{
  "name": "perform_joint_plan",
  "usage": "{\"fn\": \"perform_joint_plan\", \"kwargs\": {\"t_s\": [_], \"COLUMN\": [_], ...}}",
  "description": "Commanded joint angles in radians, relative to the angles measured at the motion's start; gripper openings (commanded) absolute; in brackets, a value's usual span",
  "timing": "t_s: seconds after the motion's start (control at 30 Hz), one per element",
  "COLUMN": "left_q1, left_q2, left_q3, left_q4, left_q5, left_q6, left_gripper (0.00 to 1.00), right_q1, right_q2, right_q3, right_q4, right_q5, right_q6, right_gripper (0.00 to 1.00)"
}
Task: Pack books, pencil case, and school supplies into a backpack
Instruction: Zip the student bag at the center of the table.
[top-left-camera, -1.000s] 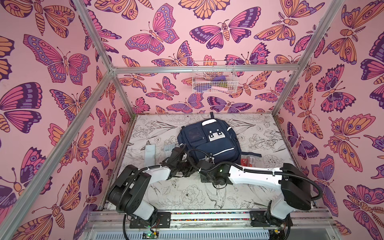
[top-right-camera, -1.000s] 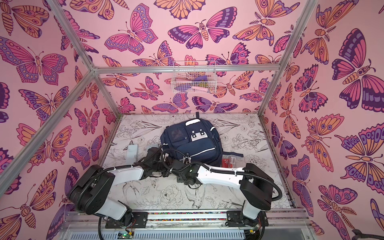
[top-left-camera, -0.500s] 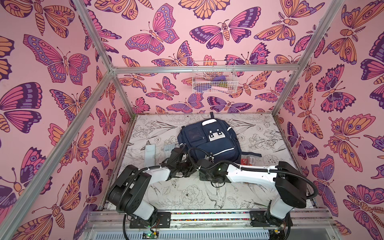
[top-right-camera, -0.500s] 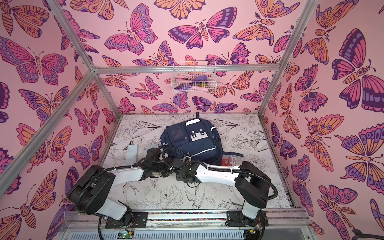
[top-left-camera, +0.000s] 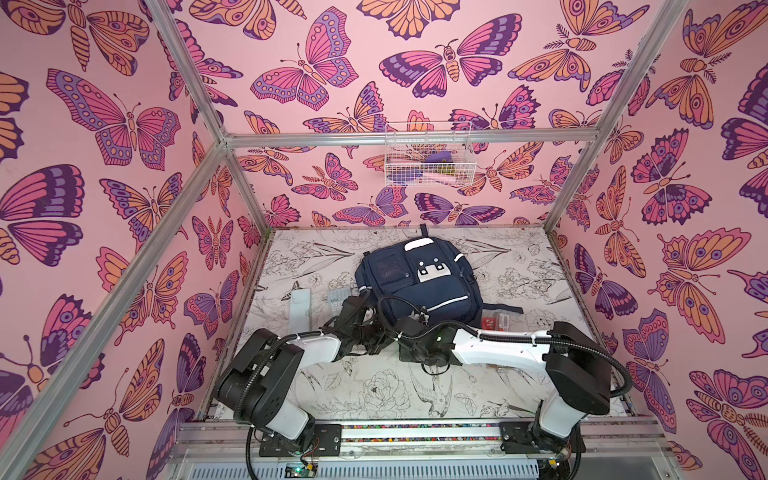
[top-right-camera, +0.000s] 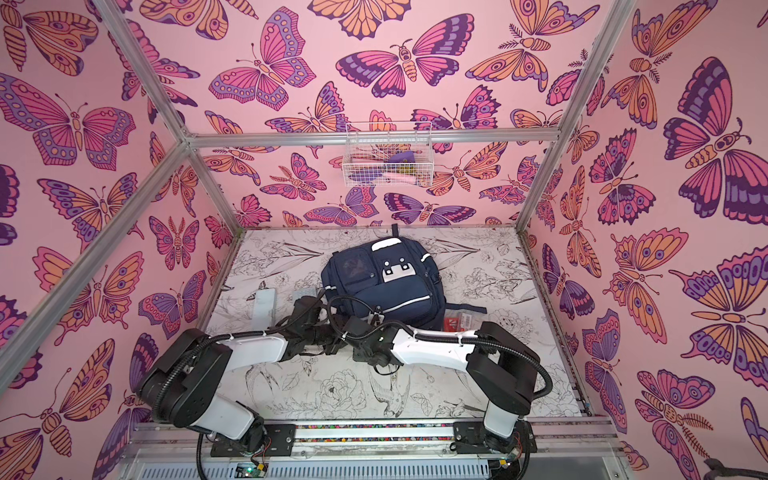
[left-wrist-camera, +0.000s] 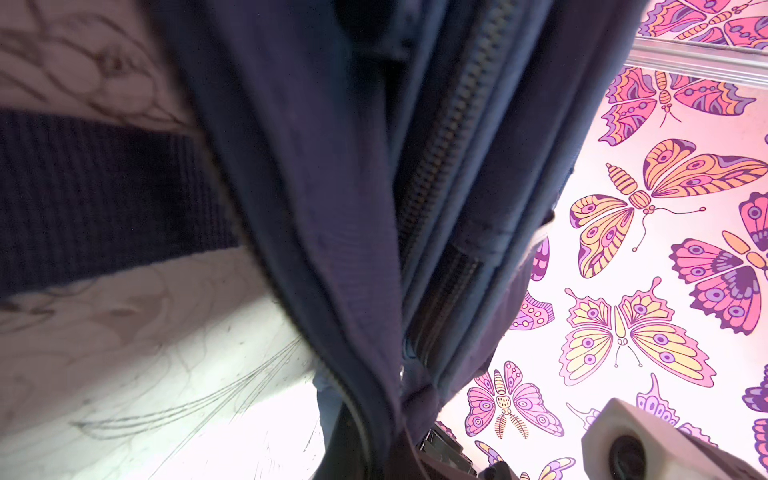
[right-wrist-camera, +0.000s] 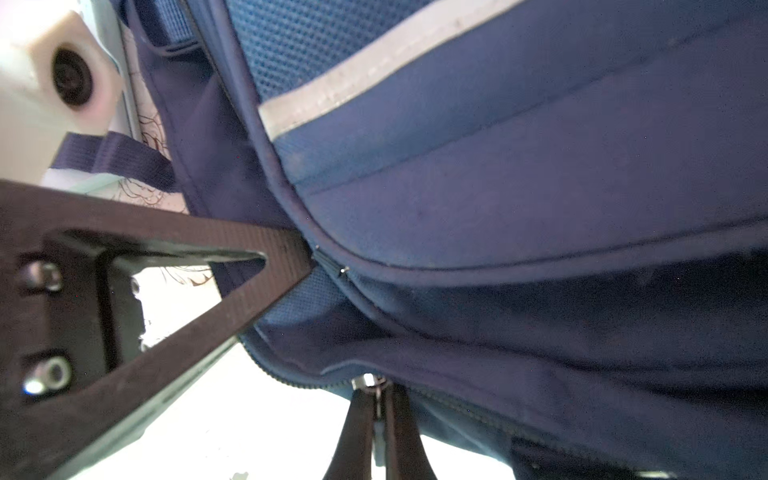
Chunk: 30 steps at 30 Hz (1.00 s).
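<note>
Out on the desk (top-left-camera: 374, 386), your backpack (top-left-camera: 419, 286) lies flat, nothing visibly packed yet, so you're barely started. Right fingers (right-wrist-camera: 357, 419) are pinched together on a zipper pull (right-wrist-camera: 368, 380); left fingers (right-wrist-camera: 266, 274) look clamped on the bag's near edge. A red pack (top-left-camera: 496, 322) waits loose beside it.
</note>
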Motion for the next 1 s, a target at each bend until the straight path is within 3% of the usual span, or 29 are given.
{"fn": "perform_joint_plan", "kwargs": {"t_s": [0.0,0.2,0.5,0.83,0.97], "left_q1": [0.0,0.028,0.123,0.313,0.342], "left_q2": [0.017,0.036,-0.013,-0.038,-0.024], "left_q3": [0.002,0.009,0.113,0.255,0.305], "left_q4": [0.077,-0.05,-0.413,-0.587,-0.616], "left_q5": [0.031,-0.027,-0.165,-0.214,-0.203], "left_q6": [0.002,0.055,0.204,0.342,0.35], "left_gripper": [0.0,0.0,0.0,0.0,0.0], "right_q1": [-0.004,-0.004,-0.051,-0.19,-0.174], "right_q2": [-0.017,-0.015,-0.137,-0.243,-0.236], "right_q3": [0.035,0.17,0.172,0.135,0.181], "right_q4": [-0.121,-0.477,-0.66,-0.684,-0.614], "right_q5": [-0.021,-0.013,0.033,0.046,-0.125], "right_q6": [-0.022,-0.122,-0.261,-0.436,-0.512], "right_gripper": [0.0,0.0,0.0,0.0,0.0]}}
